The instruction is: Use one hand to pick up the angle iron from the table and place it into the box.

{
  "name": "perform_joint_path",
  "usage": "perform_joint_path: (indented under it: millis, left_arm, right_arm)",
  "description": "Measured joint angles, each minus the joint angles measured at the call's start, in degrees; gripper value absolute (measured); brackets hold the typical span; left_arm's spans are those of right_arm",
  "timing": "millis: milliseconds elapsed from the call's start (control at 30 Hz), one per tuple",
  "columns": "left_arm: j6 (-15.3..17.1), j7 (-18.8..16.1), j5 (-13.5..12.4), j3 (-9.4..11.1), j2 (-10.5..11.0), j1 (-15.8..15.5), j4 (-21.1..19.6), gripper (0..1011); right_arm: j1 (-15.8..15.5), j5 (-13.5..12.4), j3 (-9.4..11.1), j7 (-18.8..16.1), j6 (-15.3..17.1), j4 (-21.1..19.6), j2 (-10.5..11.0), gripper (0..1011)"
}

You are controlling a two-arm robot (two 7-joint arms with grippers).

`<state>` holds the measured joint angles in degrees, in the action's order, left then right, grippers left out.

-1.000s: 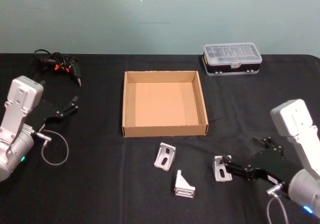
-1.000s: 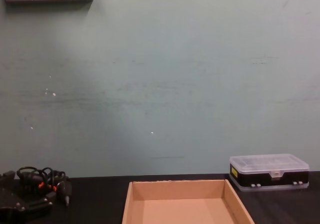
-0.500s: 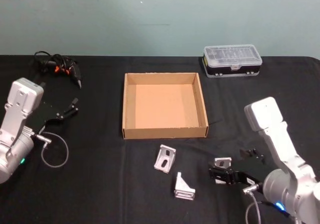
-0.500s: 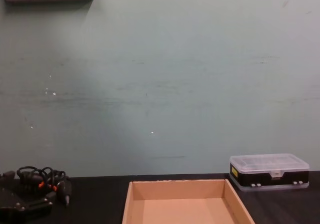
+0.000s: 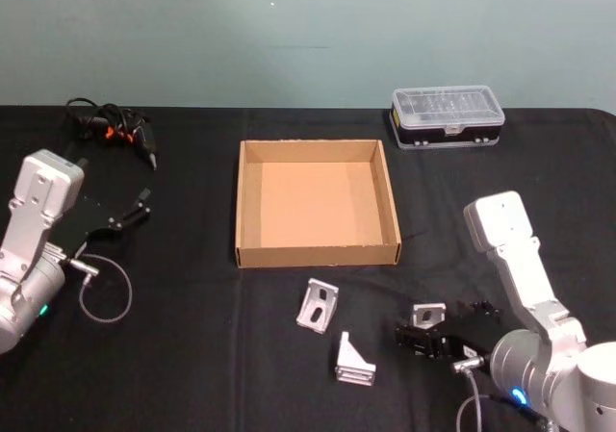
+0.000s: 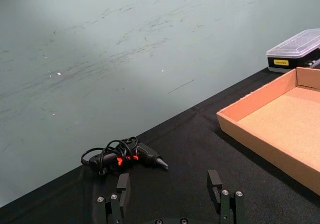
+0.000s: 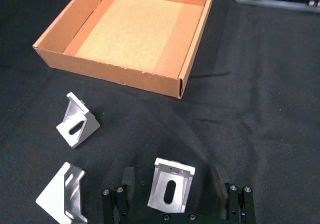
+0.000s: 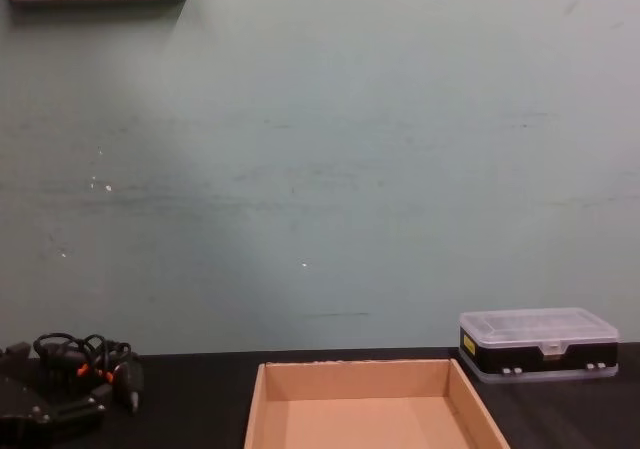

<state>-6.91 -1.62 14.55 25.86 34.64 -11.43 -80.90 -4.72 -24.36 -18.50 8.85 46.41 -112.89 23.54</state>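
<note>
Near right on the table (image 5: 192, 355), short of the box (image 5: 318, 254), the angle iron (image 7: 170, 189) sits between the wide fingers of the right gripper (image 7: 173, 178). It is rigid, slick metal, likely light, so clamping its flat sides looks best. At far left the left gripper (image 6: 170, 184) hangs, also spread.

Soft even light; faint shadow beside the box (image 5: 318, 254)

3 angle irons (image 5: 317, 304), (image 5: 354, 360), (image 5: 427, 314) in front of box (image 5: 318, 253). 1 box. 1 case (image 5: 448, 114) behind it. 1 cable bundle (image 5: 111, 124) to its left. 2 grippers: left gripper (image 6: 168, 180), right gripper (image 7: 172, 178).
</note>
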Motion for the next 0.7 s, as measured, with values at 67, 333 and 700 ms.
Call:
perform_joint_path:
  millis: [67, 333, 700]
  left_arm:
    - [0.00, 0.00, 0.00, 0.00, 0.00, 0.00, 0.00, 1011]
    - [0.00, 0.00, 0.00, 0.00, 0.00, 0.00, 0.00, 1011]
    - [0.00, 0.00, 0.00, 0.00, 0.00, 0.00, 0.00, 1011]
  right_arm:
    - [-0.03, 0.00, 0.08, -0.01, 0.03, 0.14, -0.19, 1000]
    - [-0.13, -0.02, 0.36, -0.27, 0.03, 0.55, -0.72, 1000]
    - [-0.13, 0.00, 0.29, -0.32, 0.00, 0.38, -0.56, 979]
